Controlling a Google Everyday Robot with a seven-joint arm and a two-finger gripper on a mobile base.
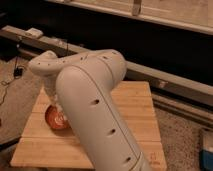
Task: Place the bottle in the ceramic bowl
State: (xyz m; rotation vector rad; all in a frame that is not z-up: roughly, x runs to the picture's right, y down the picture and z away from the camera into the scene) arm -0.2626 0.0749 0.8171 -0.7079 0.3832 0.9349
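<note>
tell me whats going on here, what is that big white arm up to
A robot arm reaches over a wooden table toward the ceramic bowl, which sits near the table's left side. The arm's bulk hides part of the bowl and part of the gripper, which shows by the bowl's edge. The bottle is not visible, so it cannot be said whether it is in the bowl yet.
</note>
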